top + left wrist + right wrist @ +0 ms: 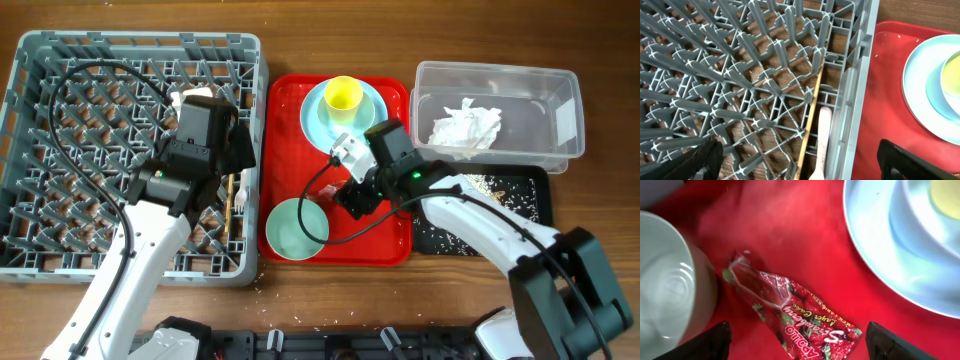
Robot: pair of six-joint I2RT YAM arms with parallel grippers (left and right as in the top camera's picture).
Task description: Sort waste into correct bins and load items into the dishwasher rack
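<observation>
The grey dishwasher rack [60,60] fills the left. My left gripper [230,190] is open over its right edge; in the left wrist view [805,167] a white fork handle [823,135] and a wooden chopstick [811,112] lie between its fingers on the rack floor. My right gripper [357,195] is open low over the red wrapper [795,312], which lies flat between its fingers [797,345]. The pale blue plate [318,118] carries the yellow cup [343,93]. The blue-green bowl [297,228] stands at the front left of the wrapper.
The flat red serving tray [285,100] holds plate, bowl and wrapper. The clear tub [562,100] at the back right holds the crumpled napkin [465,127]. The black tray [525,185] in front of it holds rice scraps [490,184]. Cables trail over the rack and the red tray.
</observation>
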